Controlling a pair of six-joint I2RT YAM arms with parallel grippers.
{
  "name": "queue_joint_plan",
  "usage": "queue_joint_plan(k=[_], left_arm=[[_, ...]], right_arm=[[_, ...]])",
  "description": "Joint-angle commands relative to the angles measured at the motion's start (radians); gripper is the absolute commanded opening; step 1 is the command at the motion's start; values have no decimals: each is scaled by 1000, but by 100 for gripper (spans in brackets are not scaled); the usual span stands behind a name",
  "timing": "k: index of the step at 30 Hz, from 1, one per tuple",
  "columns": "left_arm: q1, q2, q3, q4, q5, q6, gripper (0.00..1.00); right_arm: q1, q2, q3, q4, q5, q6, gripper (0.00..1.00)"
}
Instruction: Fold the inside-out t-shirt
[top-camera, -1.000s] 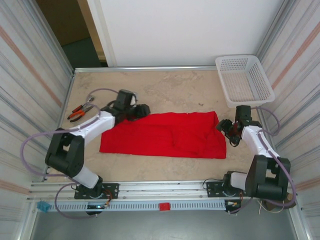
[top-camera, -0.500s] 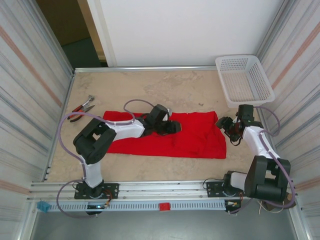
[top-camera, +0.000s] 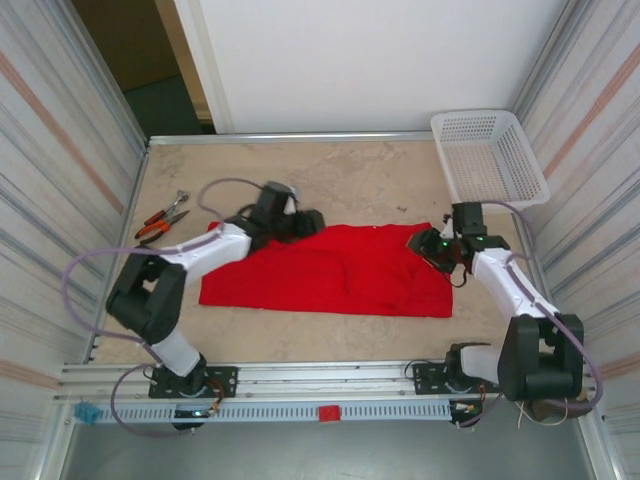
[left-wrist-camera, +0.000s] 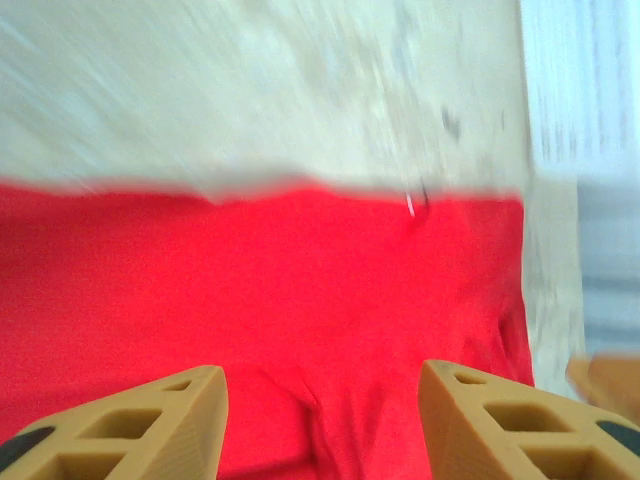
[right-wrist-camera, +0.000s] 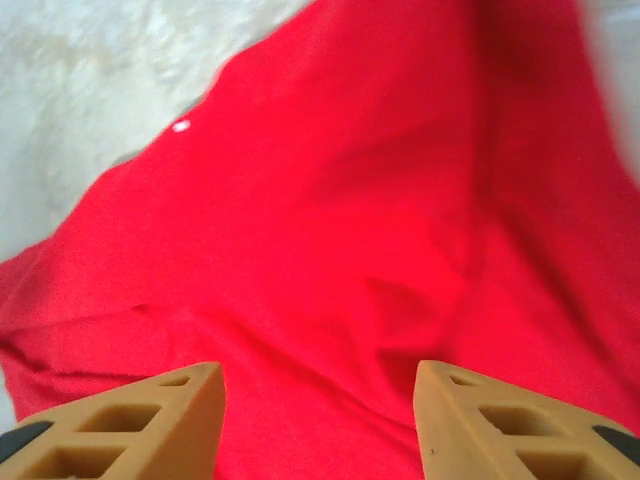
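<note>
Plainly, the red t-shirt (top-camera: 330, 270) is light, limp cloth that will likely sag; pinch its far corners. The left gripper (left-wrist-camera: 322, 395) and right gripper (right-wrist-camera: 318, 395) hover with jaws apart, empty.

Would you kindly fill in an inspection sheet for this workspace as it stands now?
Surface: beige table, flat.
Job's things: red t-shirt lies flat mid-table as a long band.
Clutter: red-handled pliers at left; white basket at far right corner.
Grippers: left gripper and right gripper open above the shirt, holding nothing.
Cables: grey cable loops by the left arm.
Surroundings: striped side walls, white back panel.
</note>
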Motion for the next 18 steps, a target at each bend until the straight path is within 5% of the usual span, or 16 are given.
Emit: queue_joint_plan(k=[1,8,18], left_arm=[[147,-43,2,-170,-26,88,53],[428,-116,-131,-254,-42,-4,53],[546,-286,-250,-304,-158,0,51]], right_arm=[[106,123,94,113,-21,70,31],[240,347,245,164,1,99,28],[243,403,181,213,34,143,28]])
